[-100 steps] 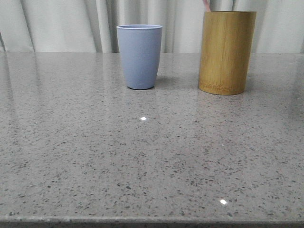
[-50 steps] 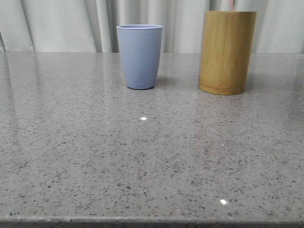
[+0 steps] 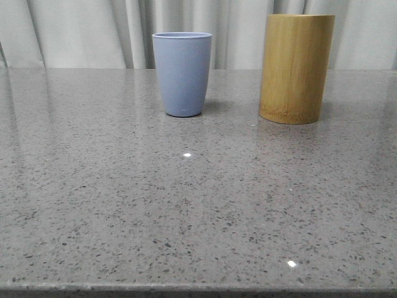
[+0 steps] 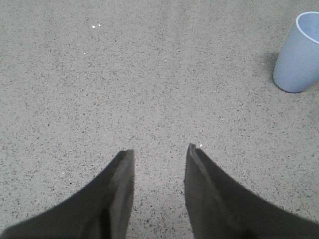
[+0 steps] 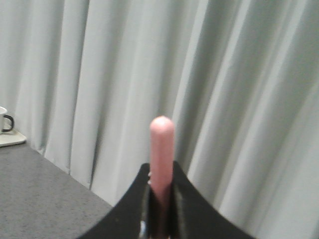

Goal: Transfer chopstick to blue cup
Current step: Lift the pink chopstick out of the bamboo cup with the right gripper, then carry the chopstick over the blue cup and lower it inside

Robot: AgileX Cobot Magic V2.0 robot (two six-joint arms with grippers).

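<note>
The blue cup [image 3: 182, 74] stands upright at the back of the grey speckled table, left of the tall bamboo holder [image 3: 296, 68]. In the left wrist view the blue cup [image 4: 299, 54] sits off to one side, well away from my left gripper [image 4: 160, 154], which hangs open over bare tabletop. My right gripper [image 5: 161, 183] is shut on the salmon-pink chopstick [image 5: 162, 149], whose rounded end pokes out past the fingertips against the pale curtain. How far the chopstick is from either cup cannot be told.
A pale curtain [image 3: 93, 31] hangs behind the table. In the right wrist view a white mug [image 5: 4, 120] on a tray sits at the table's far edge. The table's front edge [image 3: 198, 288] runs along the near side.
The pink chopstick tip that showed above the bamboo holder's rim a second ago shifted right, then rose out of the front view. Both cups have stayed put.
</note>
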